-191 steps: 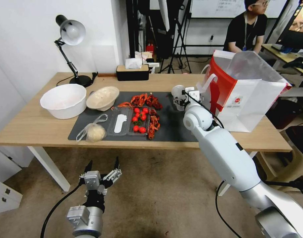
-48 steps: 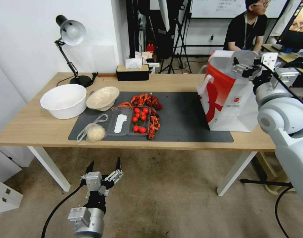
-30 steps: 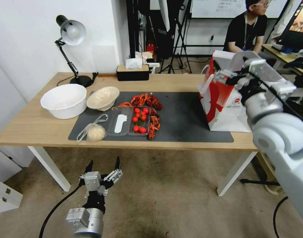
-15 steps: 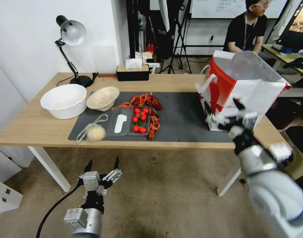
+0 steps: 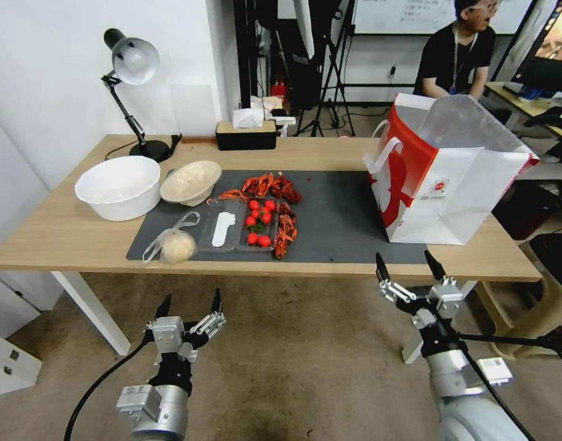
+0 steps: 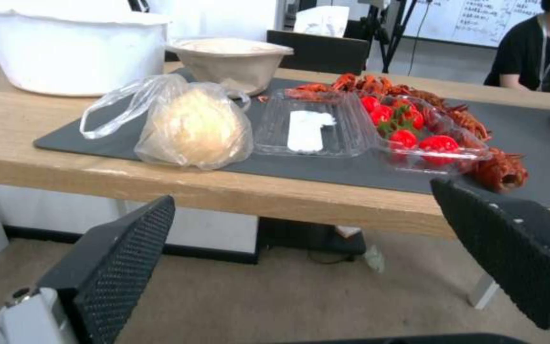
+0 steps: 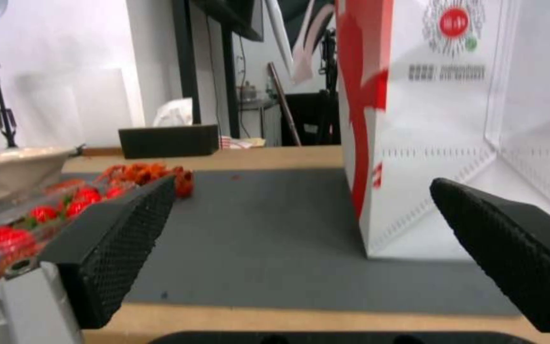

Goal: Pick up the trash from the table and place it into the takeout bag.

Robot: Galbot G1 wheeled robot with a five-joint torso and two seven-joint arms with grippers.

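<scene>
A: Head view first. Where do the arms hang?
B: Both are below the counter's front edge, over the floor. The left pincer is under the mat's left part, fingers spread wide, nothing in it. The right pincer is just below the edge in front of the bag, also wide open and empty.
A: And the trash?
B: On the mat: a clear sack with a beige lump at the near left corner, a clear tray beside it, then tomatoes in the tray's other half, with crayfish shells behind and right of them. A beige bowl sits at the mat's far left corner, a white bowl left of it on bare wood. The bag stands upright, open, at the mat's right end.
A: Left wrist view?
B: Two black fingers stand far apart, below the counter edge. The sack is nearest, the tray and tomatoes beyond, the shells farther along.
A: Right wrist view?
B: Its fingers are just as widely parted, holding nothing. Between them lies bare mat, and the bag stands on it.
</scene>
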